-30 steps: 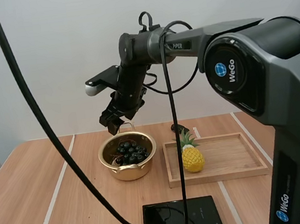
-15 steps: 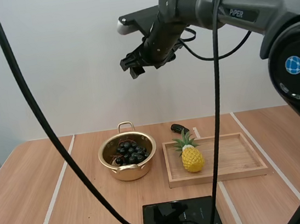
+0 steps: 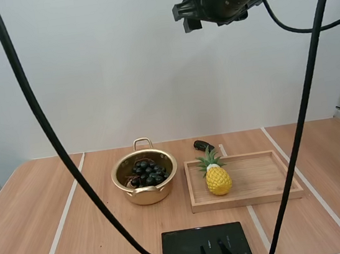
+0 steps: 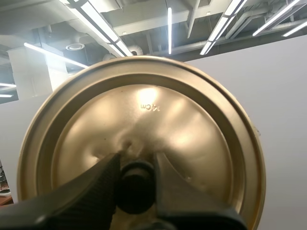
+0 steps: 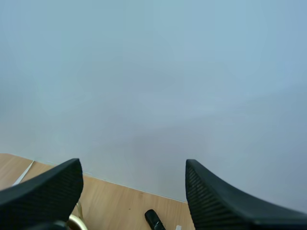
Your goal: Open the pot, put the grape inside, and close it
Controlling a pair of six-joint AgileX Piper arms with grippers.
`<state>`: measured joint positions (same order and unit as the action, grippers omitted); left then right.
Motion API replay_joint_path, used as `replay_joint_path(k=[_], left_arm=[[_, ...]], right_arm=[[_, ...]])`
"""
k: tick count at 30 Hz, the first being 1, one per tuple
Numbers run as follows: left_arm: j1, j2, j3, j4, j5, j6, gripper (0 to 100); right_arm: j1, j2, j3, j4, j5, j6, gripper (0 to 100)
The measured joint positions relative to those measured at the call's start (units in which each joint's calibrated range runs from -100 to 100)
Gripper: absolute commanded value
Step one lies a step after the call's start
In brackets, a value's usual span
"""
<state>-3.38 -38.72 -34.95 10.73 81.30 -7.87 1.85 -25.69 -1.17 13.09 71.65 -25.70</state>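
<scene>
Pot (image 3: 146, 196) sits lidless on the table (image 3: 56, 211), with the grapes (image 3: 146, 172) inside. The lid (image 4: 144, 105) is off. Left gripper (image 4: 136, 165) is clamped on the lid's black knob (image 4: 136, 189), tips pinching it from both sides. Right gripper (image 5: 133, 167) is spread wide with nothing held, high above the table. Wooden tray (image 3: 249, 202) just right of the pot holds a toy pineapple (image 3: 217, 178). A flat black slab (image 3: 204, 246) lies in front of both.

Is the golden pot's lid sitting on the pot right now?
No, the pot stands open with the grapes showing inside, while the left gripper pinches the lid away from it.
</scene>
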Motion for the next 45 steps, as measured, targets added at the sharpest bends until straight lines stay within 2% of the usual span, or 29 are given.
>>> replay_joint_path(k=[11,12,14,15,16,22,30,34,45], left_arm=[[0.0,3.64,-0.03,-0.09,2.97,0.0,0],[0.0,3.96,-0.03,-0.09,3.37,0.0,0],[0.0,4.84,-0.03,-0.09,4.2,0.0,0],[0.0,5.27,-0.03,-0.14,4.72,0.0,0],[0.0,5.76,-0.03,-0.14,5.63,0.0,0],[0.0,8.84,0.11,-1.17,10.78,0.0,0],[0.0,10.1,8.93,-7.42,13.07,0.0,0],[0.0,10.1,15.58,-9.49,10.26,0.0,0],[0.0,7.13,37.64,-9.84,-6.16,0.0,0]], right_arm=[[-4.47,-5.59,0.0,-0.85,0.0,1.03,100],[-4.47,-5.8,0.0,-1.25,0.0,1.03,84],[-4.47,-6.51,0.0,-1.74,0.0,1.03,37],[-4.47,-6.74,0.0,-1.84,0.0,1.05,8],[-4.47,-7.2,0.0,-1.96,0.0,1.24,0],[-4.47,-9.88,0.0,-3.33,0.0,6.24,0],[-4.47,-13.89,-0.1,-3.44,0.0,6.99,0],[-4.47,-14.85,-0.1,-3.44,1.24,6.99,0],[-4.47,-15.56,-0.1,-3.44,9.07,6.99,0]])
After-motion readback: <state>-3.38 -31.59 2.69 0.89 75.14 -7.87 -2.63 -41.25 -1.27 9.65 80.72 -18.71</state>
